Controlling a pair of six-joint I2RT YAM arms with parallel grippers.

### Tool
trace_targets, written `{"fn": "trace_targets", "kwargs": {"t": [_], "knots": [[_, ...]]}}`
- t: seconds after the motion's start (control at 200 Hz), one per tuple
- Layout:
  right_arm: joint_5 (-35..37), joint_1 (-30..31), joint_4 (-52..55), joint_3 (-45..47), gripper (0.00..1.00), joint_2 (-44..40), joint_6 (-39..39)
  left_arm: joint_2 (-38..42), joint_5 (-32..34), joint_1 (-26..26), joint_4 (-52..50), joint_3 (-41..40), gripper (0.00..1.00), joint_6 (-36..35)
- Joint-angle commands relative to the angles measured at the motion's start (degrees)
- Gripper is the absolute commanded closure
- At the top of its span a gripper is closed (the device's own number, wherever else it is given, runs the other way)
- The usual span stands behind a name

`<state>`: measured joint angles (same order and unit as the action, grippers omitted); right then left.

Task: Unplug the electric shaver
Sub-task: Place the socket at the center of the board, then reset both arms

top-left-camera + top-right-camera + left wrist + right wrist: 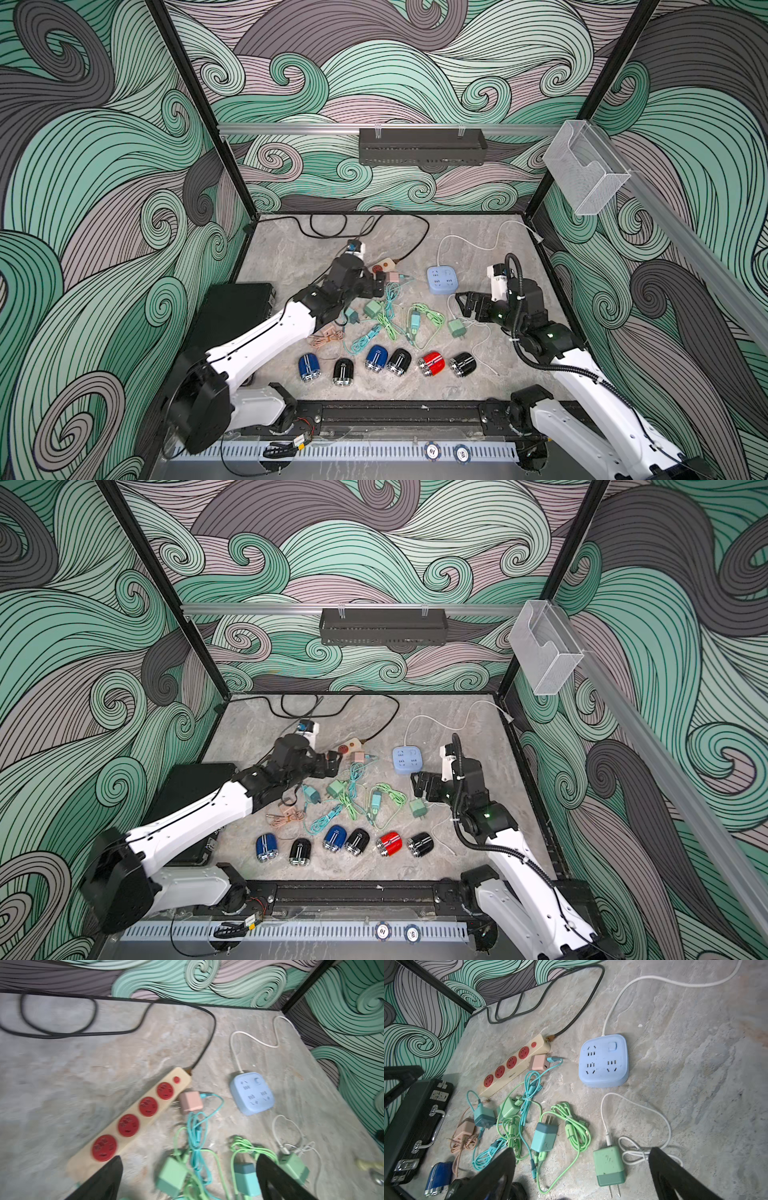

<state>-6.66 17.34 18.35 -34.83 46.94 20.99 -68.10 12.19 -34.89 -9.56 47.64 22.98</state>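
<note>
Grey marbled tabletop (286, 266), swirl-print walls all round. The shavers (399, 361) lie in a row of six near the front edge in both top views: blue, black, blue, black, red, black. I cannot tell which is the task's, or whether a cable enters any. All lie on their sides. The two at my left end run front-to-back with their silvery heads toward the front edge, and the other four slant with heads front-left. A cable tangle (388, 322) of green and teal leads and adapters sits between the row and both my grippers. My left gripper (189, 1157) is spread wide with nothing in it, above that tangle beside the beige power strip (128, 1125). A pink adapter (190, 1102) lies just beside the strip, prongs toward it and out of the sockets. My right gripper (582, 1149) gapes empty too, near the blue socket block (604, 1059) and a green adapter (609, 1165) on a white lead. The left wrist view is blurred and shows no shaver. The right wrist view catches one blue shaver (439, 1178) by the black case (415, 1126).
</note>
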Motion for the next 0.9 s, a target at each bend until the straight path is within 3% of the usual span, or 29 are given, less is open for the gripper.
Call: {"fn": "trace_targets", "kwargs": {"t": [0.0, 0.345, 0.525, 0.681, 0.896], "knots": [[7.9, -0.6, -6.0, -0.5, 0.0, 0.7, -1.7, 4.7, 5.4, 3.7, -3.0, -3.5, 0.01, -3.3], [21.0, -1.4, -24.3, 6.6, 0.0, 1.4, -11.6, 7.1, 11.0, 20.6, 1.3, -11.7, 0.01, -6.1], [24.6, -2.6, -27.8, 8.4, 0.0, 3.7, -13.3, 5.9, 12.5, 25.4, 8.3, -14.6, 0.01, -16.0], [25.9, -3.8, -31.8, 8.6, 0.0, 9.0, -15.4, 1.5, 9.3, 28.9, 13.4, -15.9, 0.01, -18.9], [27.2, -7.1, -38.4, 8.7, 0.0, 17.0, -20.1, -5.3, 0.9, 32.6, 35.0, -22.4, 0.01, -21.4]]}}
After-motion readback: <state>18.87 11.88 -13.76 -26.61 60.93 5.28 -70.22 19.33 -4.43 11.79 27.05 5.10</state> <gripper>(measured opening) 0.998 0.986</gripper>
